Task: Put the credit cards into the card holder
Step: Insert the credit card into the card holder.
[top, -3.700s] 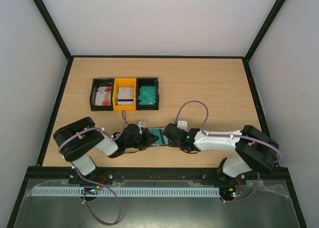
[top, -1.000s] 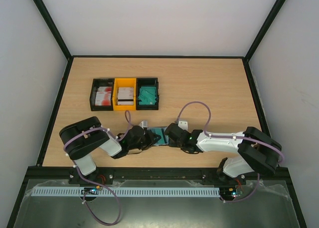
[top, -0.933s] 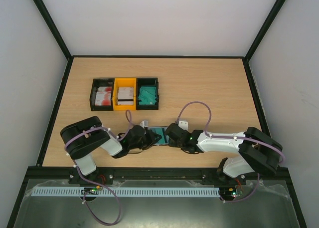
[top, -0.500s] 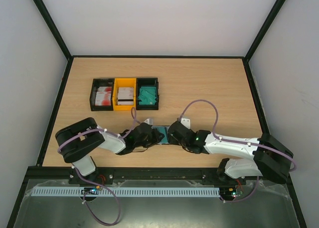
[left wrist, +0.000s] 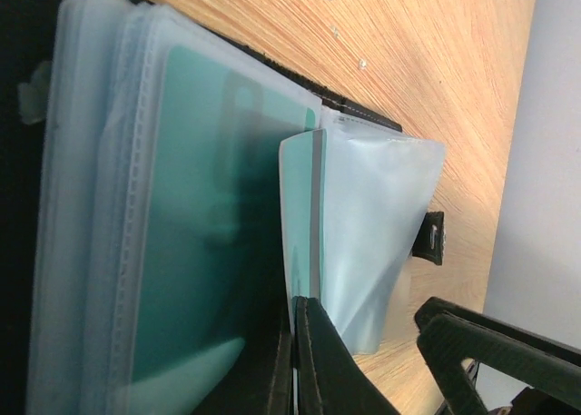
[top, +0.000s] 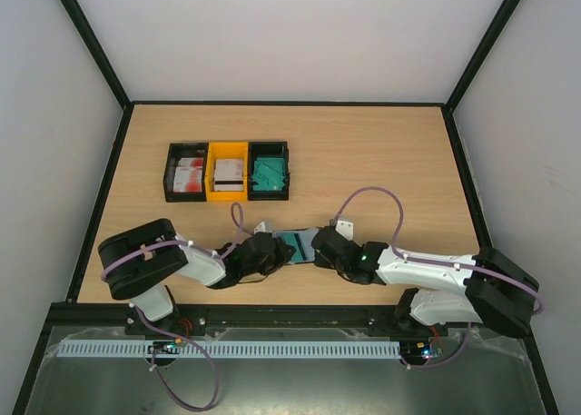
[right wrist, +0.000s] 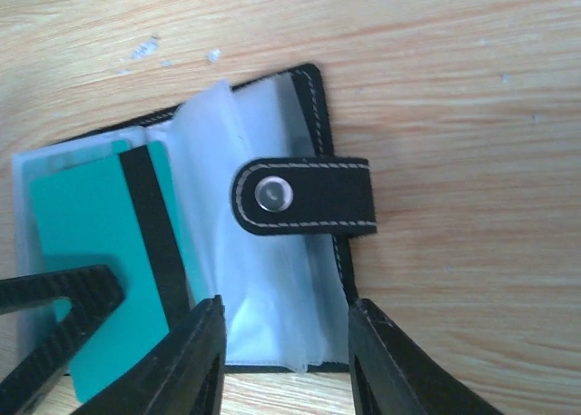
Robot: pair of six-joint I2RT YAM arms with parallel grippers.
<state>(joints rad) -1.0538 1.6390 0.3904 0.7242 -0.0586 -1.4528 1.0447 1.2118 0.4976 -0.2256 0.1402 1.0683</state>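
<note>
The black card holder [right wrist: 272, 279] lies open on the table near the front, its clear sleeves up and its snap tab [right wrist: 304, 195] folded over the right half. A teal credit card [right wrist: 86, 242] with a black stripe lies over its left half; it also shows in the top view [top: 291, 246]. My left gripper [left wrist: 297, 342] is shut on that card's near edge by the stripe. My right gripper [right wrist: 281, 342] is open, its fingers [right wrist: 195, 360] straddling the holder's right sleeves from the near side. In the top view the two grippers, left [top: 272, 251] and right [top: 318, 248], meet at the holder.
Three joined bins stand at the back left: a black one with red-and-white cards [top: 188, 172], a yellow one with white cards [top: 228, 172], a black one with teal cards [top: 270, 172]. Bare wood [top: 381, 161] stretches to the right and behind.
The grippers, holder and teal card have shifted slightly right. The left gripper has stayed at the card throughout.
</note>
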